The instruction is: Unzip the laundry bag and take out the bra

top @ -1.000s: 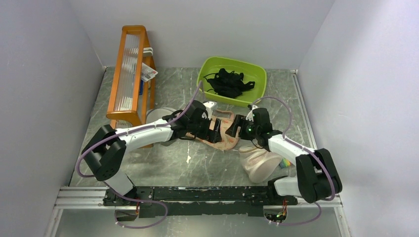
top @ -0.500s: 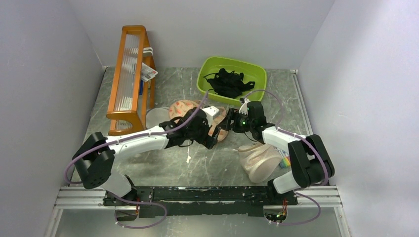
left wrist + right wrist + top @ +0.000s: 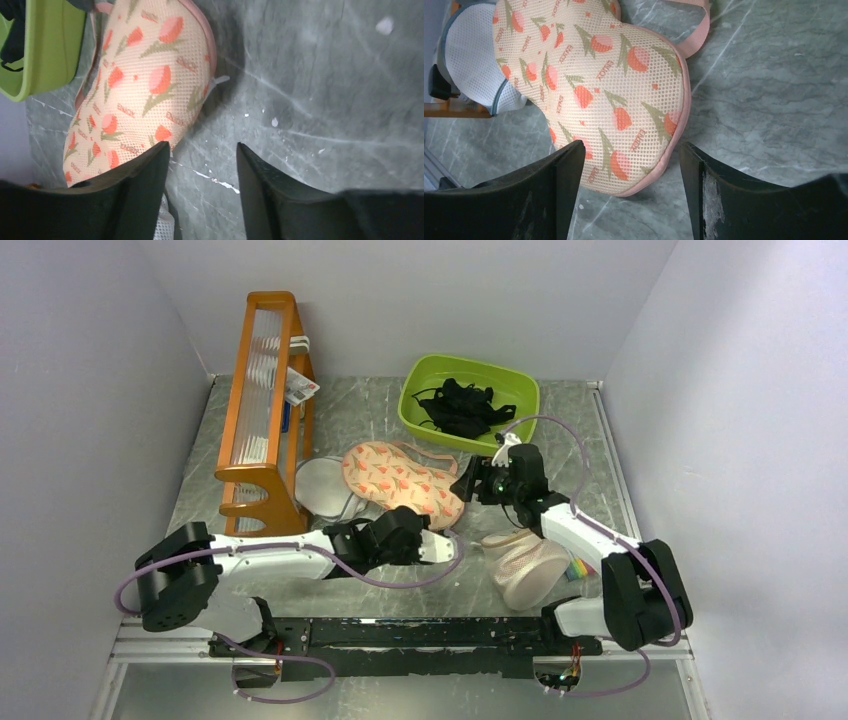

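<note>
On the table (image 3: 360, 410) lies the pink-edged, flower-printed laundry bag (image 3: 400, 482), left fingers (image 3: 140, 195) and right fingers (image 3: 549, 200) spread nearby.

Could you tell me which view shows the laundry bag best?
Top external: the laundry bag lies whole, both lobes visible. Right wrist shows its print and pink edging closer, but cropped at the top. Left wrist catches only part.

The left gripper (image 3: 202, 147) sits low, jaws apart, empty; the right gripper (image 3: 631, 145) is likewise spread, gripping nothing.
</note>
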{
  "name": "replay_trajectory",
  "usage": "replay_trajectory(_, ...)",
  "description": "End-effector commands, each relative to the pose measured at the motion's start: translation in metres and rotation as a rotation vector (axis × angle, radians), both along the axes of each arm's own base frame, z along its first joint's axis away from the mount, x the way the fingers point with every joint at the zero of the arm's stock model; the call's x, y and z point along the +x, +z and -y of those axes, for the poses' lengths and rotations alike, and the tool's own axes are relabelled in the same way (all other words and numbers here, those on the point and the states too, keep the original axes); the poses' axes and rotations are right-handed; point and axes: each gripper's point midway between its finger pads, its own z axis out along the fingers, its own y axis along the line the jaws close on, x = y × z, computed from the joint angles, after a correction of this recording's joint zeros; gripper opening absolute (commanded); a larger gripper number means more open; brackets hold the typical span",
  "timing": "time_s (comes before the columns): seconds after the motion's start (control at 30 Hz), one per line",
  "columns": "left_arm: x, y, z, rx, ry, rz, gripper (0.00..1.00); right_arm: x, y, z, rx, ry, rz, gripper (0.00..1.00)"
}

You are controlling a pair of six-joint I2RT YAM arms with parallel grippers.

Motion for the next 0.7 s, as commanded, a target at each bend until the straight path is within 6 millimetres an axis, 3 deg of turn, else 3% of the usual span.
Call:
replay_trajectory(0.0, 0.030, 0.014, 0.013, -0.072, -0.098, 0.167, 0.61, -0.006, 0.002, 0.012, -0.043, -0.023, 0.040, 0.70)
replay_trajectory(0.2, 0.047, -0.006, 0.031, -0.104, -0.153, 0.151, 0.80, -0.011, 0.000, 0.028, -0.085, -0.074, 0.086, 0.70)
replay_trajectory(0.4, 0.049, -0.033, 0.035, -0.115, -0.162, 0.091, 0.78, -0.012, -0.009, 0.029, -0.077, -0.077, 0.088, 0.70)
replay_trajectory(0.47, 0.054, -0.039, 0.036, -0.112, -0.152, 0.084, 0.75, -0.013, -0.011, 0.025, -0.066, -0.052, 0.091, 0.70)
replay_trajectory(0.57, 0.060, -0.048, 0.037, -0.080, -0.130, 0.075, 0.64, -0.013, -0.012, 0.021, -0.062, -0.017, 0.111, 0.70)
replay_trajectory(0.67, 0.066, -0.043, 0.037, -0.081, -0.103, 0.098, 0.50, -0.017, -0.008, 0.016, -0.052, 0.025, 0.155, 0.69)
